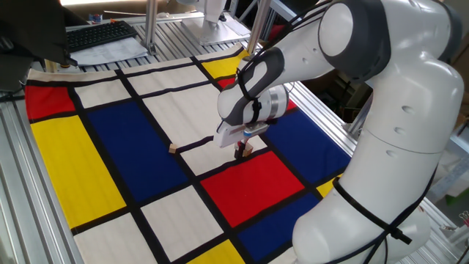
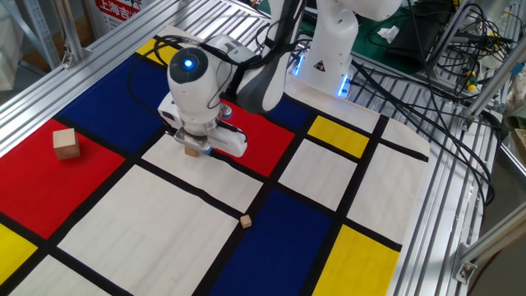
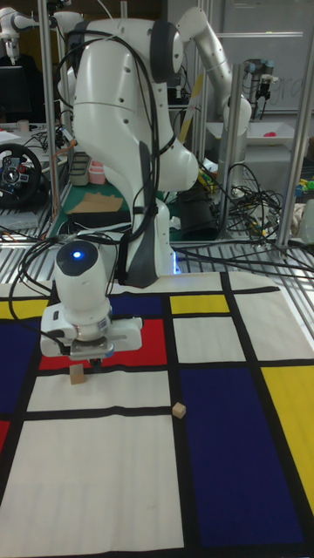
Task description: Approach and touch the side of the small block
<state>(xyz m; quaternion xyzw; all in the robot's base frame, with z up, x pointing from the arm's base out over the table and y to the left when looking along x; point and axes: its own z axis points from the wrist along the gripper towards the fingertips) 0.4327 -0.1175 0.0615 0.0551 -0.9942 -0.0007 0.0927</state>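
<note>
The small block (image 1: 248,149) is a light-tan wooden cube lying on a white field beside the red one, also seen in the other fixed view (image 2: 191,150) and the tall view (image 3: 78,375). My gripper (image 1: 239,151) points straight down, its dark fingers close together and holding nothing. The fingertips (image 2: 197,145) stand low at the block's side, right next to it. In the tall view the gripper (image 3: 91,360) sits just behind and right of the block. Whether they actually touch does not show.
A larger pale wooden cube (image 2: 66,143) rests on the red field at the left. A tiny wooden chip (image 2: 245,220) lies on a black line toward the front, also seen at the blue field's edge (image 1: 173,149). Aluminium rails and cables border the mat.
</note>
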